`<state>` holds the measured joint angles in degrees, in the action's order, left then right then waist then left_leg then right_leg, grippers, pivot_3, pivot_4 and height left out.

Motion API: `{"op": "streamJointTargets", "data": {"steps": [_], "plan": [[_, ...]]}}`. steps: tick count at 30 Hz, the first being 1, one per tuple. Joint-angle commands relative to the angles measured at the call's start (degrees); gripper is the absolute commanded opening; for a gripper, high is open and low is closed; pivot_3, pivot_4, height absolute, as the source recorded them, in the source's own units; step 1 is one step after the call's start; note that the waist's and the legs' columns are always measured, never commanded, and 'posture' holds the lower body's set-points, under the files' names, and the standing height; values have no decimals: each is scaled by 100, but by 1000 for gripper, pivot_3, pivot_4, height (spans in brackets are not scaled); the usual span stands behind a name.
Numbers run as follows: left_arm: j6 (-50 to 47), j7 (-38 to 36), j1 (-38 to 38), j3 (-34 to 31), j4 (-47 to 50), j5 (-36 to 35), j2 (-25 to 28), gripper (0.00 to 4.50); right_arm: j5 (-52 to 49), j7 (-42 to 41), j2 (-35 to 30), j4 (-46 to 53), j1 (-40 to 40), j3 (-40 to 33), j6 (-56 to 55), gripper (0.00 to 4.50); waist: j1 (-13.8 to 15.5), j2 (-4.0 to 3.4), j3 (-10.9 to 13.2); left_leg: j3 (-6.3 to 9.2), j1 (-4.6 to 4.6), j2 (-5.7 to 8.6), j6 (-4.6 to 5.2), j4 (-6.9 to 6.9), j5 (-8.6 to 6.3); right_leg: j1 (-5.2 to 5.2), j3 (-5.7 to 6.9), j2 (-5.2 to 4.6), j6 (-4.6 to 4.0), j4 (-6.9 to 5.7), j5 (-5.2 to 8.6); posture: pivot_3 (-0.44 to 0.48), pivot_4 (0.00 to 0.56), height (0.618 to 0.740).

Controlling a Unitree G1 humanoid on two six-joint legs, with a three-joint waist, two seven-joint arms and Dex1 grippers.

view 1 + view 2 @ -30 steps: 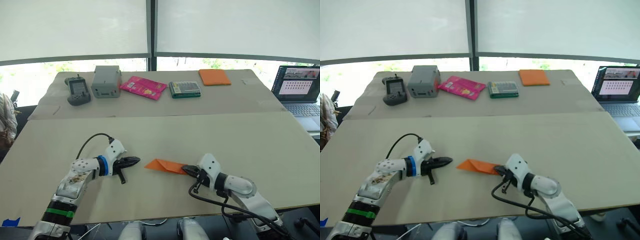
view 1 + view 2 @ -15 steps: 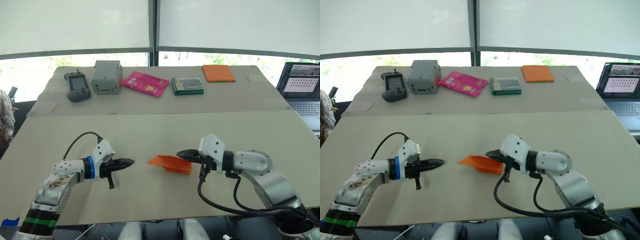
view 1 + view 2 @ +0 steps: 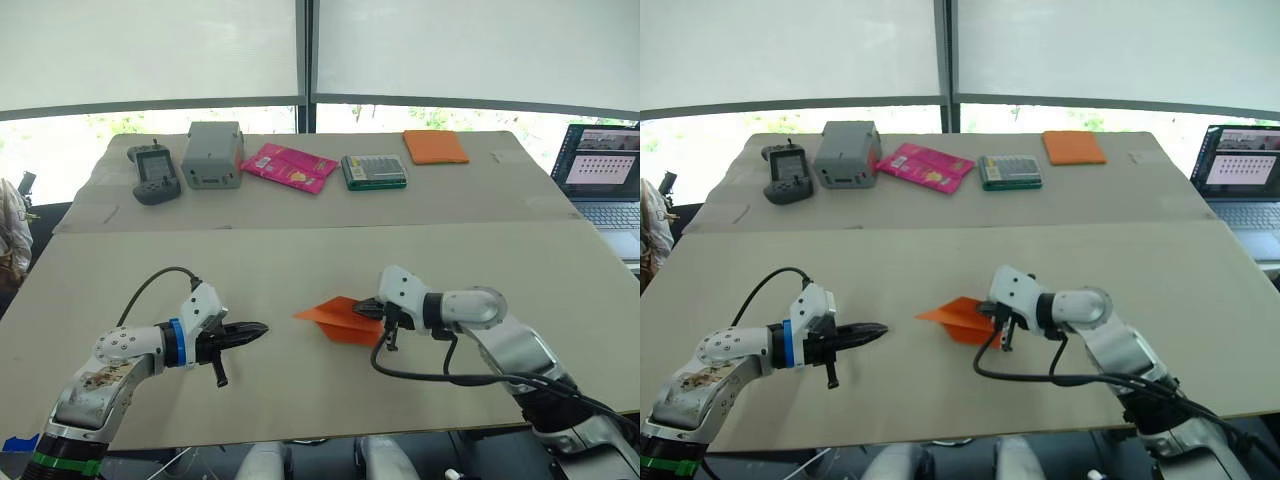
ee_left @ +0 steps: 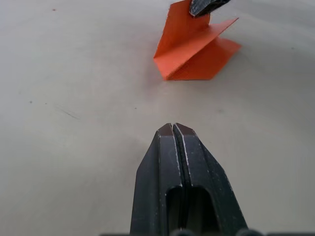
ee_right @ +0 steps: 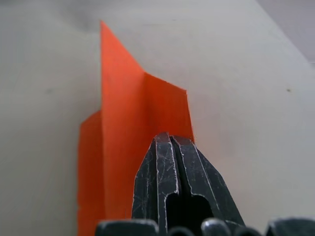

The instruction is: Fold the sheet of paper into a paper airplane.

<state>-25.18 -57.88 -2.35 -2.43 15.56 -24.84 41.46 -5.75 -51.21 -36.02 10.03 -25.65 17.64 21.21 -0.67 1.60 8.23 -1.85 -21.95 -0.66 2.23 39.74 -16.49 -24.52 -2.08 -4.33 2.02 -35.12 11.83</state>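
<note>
While its fingers are pressing together on a raised flap, the right gripper [image 3: 366, 309] is now lifting the paper airplane [image 3: 340, 317] partly off the table [image 3: 300, 260]; the left gripper [image 3: 258, 328], fingers closed and empty, is still hovering nearby.

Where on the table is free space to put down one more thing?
Free: the wide strip between the folded orange paper and the far row; also left of the left tool. Crowded: the far edge, from handheld controller to orange pad.

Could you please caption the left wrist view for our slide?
Shut left claw points at the folded orange paper airplane, pinched by the right claw.
</note>
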Motion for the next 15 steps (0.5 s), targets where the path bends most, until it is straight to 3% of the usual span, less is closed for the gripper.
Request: {"op": "streamJointTargets", "data": {"steps": [1, 6, 11, 15], "plan": [[65, 9, -137, -14, 20, -40, -29, 0, -157, -53, -18, 82, -281, -421, -189, 10, 4, 0, 0, 0, -1, 0, 0, -1, 0, 0, 0, 0, 0, 1, 0, 0, 150, 740], [132, 23, -349, 123, -58, 12, -126, 0, -633, -276, -104, 405, -490, -772, 454, 10, 18, 0, 1, 4, -3, 2, 0, -1, 0, 1, 2, -2, 0, 1, -1, 0, 150, 740], [131, 97, -440, 202, -43, 41, -199, 0, -925, -634, -270, 833, -570, -592, 1075, 1648, 9, 0, 1, 6, -3, 1, 0, -2, 0, 1, 3, -3, 0, 0, -1, 0, 150, 740], [176, 152, -421, 225, -56, 78, -231, 0, -499, -693, -388, 665, -823, 38, 1515, 3016, -17, 0, 2, 5, 0, 0, 0, -1, 0, 1, 3, -2, -3, -2, -3, 0, 150, 740]]}}
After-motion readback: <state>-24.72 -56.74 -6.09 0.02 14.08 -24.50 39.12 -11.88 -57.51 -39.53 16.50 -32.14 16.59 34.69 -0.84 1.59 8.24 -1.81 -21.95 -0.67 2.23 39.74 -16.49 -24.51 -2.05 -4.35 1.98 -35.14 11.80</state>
